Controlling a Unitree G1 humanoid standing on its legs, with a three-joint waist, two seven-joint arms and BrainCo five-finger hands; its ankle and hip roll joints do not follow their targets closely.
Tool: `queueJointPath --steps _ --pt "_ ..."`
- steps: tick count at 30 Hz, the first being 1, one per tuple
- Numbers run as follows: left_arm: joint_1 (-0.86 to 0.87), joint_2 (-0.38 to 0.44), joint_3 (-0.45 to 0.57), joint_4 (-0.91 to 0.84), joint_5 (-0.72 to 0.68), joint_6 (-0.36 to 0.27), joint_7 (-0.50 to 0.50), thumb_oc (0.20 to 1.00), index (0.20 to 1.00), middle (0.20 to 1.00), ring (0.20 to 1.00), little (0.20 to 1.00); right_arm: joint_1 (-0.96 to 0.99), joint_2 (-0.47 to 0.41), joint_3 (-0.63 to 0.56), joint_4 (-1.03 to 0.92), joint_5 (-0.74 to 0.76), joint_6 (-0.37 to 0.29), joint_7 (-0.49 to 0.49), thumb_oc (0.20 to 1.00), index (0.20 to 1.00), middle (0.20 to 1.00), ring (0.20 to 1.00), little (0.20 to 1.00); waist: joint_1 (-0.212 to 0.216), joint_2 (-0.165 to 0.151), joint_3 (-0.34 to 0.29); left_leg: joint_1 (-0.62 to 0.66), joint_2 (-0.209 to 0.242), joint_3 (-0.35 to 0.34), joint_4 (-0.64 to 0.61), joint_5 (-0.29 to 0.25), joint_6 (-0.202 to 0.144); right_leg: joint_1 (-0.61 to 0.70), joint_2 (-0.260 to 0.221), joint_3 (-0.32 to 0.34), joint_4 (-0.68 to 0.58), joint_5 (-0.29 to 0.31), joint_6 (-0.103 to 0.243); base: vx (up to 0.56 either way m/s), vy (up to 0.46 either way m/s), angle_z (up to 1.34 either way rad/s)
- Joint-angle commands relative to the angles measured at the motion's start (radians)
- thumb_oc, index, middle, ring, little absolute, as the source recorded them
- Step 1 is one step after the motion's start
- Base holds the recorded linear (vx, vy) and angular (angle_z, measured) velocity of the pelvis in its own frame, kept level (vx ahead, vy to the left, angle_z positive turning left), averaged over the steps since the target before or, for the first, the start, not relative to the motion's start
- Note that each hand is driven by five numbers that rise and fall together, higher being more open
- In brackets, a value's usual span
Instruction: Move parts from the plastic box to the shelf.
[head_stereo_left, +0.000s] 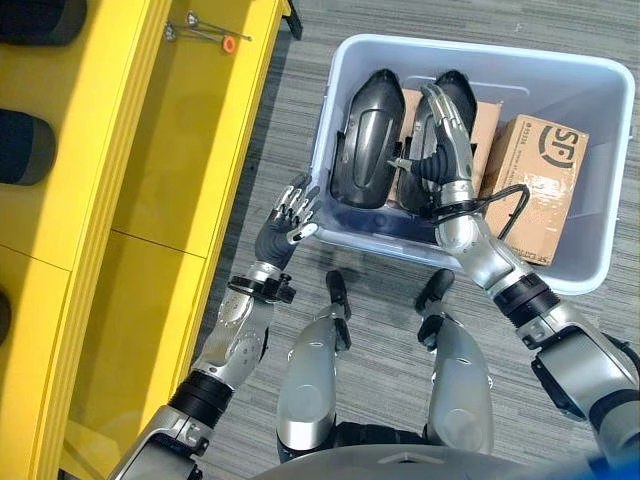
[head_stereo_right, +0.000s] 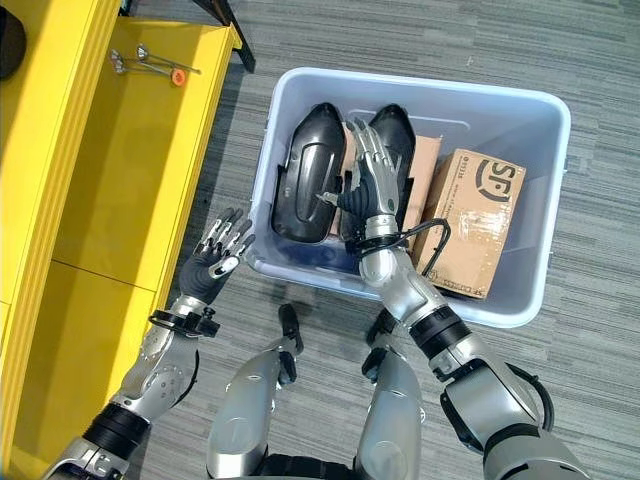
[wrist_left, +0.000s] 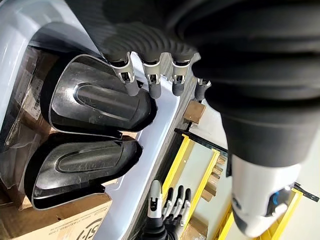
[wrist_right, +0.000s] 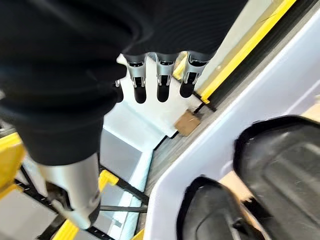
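Observation:
A pale plastic box (head_stereo_left: 560, 95) stands on the floor before me, holding two black moulded parts side by side. The left part (head_stereo_left: 362, 140) lies uncovered. My right hand (head_stereo_left: 440, 150) reaches into the box and lies over the right part (head_stereo_left: 458, 92), fingers straight and open, thumb pointing toward the left part. My left hand (head_stereo_left: 285, 225) hovers outside the box at its near left corner, fingers relaxed and open, holding nothing. Both parts (wrist_left: 100, 100) also show past the left hand's fingertips (wrist_left: 150, 87). The yellow shelf (head_stereo_left: 180, 150) runs along my left.
Brown cardboard boxes (head_stereo_left: 540, 175) fill the right half of the plastic box, one lying under the black parts. Thin metal pieces with an orange tip (head_stereo_left: 210, 32) lie at the far end of the shelf board. Dark rounded things (head_stereo_left: 20, 145) sit on the shelf's upper level.

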Motion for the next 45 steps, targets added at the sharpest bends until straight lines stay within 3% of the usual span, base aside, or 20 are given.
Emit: queueJointPath --steps 1,4,7,17,27,45 --pt "0.022 -0.014 -0.032 -0.055 0.022 -0.057 0.016 1.0 1.0 1.0 1.0 1.0 -0.014 0.044 -0.051 0.01 0.076 0.018 -0.105 1.0 1.0 1.0 1.0 1.0 0.002 0.012 -0.031 0.015 0.0 -0.021 -0.074 0.027 -0.03 0.063 -0.048 0.075 0.087 -0.113 0.151 0.03 0.049 -0.06" --pt "0.001 -0.024 -0.035 -0.057 0.006 -0.05 0.037 1.0 1.0 1.0 1.0 1.0 0.012 0.074 -0.087 0.093 0.152 -0.017 -0.103 1.0 1.0 1.0 1.0 1.0 -0.009 0.022 -0.031 0.024 -0.007 -0.015 -0.078 0.024 -0.025 0.069 -0.055 0.082 0.085 -0.113 0.149 0.02 0.073 -0.13" --pt "-0.01 -0.023 -0.038 -0.046 0.005 -0.035 0.026 1.0 1.0 1.0 1.0 1.0 -0.008 0.071 -0.112 0.137 0.12 -0.032 -0.116 1.0 1.0 1.0 1.0 1.0 -0.007 0.03 -0.031 0.028 -0.01 -0.018 -0.079 0.023 -0.024 0.07 -0.061 0.081 0.093 -0.115 0.148 0.0 0.0 0.0" --pt "-0.021 -0.018 -0.044 -0.036 -0.008 -0.016 0.002 1.0 1.0 1.0 1.0 1.0 -0.065 0.056 -0.144 0.222 0.177 -0.035 -0.051 1.0 1.0 1.0 1.0 1.0 0.011 0.042 -0.031 0.011 -0.013 -0.029 -0.069 0.021 -0.022 0.051 -0.072 0.075 0.122 -0.124 0.142 0.0 0.0 0.0" --pt "-0.028 -0.011 -0.053 -0.033 -0.009 0.015 -0.013 1.0 1.0 1.0 1.0 1.0 -0.13 0.053 -0.169 0.337 0.32 -0.026 -0.066 1.0 1.0 1.0 1.0 1.0 0.03 0.052 -0.031 -0.007 -0.013 -0.037 -0.057 0.02 -0.023 0.032 -0.081 0.066 0.157 -0.135 0.136 0.0 -0.015 0.02" --pt "-0.038 -0.037 -0.082 -0.04 -0.068 0.04 0.005 1.0 1.0 1.0 1.0 1.0 -0.179 0.057 -0.222 0.469 0.442 -0.045 -0.021 1.0 1.0 1.0 1.0 1.0 0.025 0.102 -0.031 -0.054 -0.013 -0.023 -0.04 0.021 -0.026 -0.039 -0.107 0.082 0.216 -0.155 0.129 0.0 0.021 0.01"
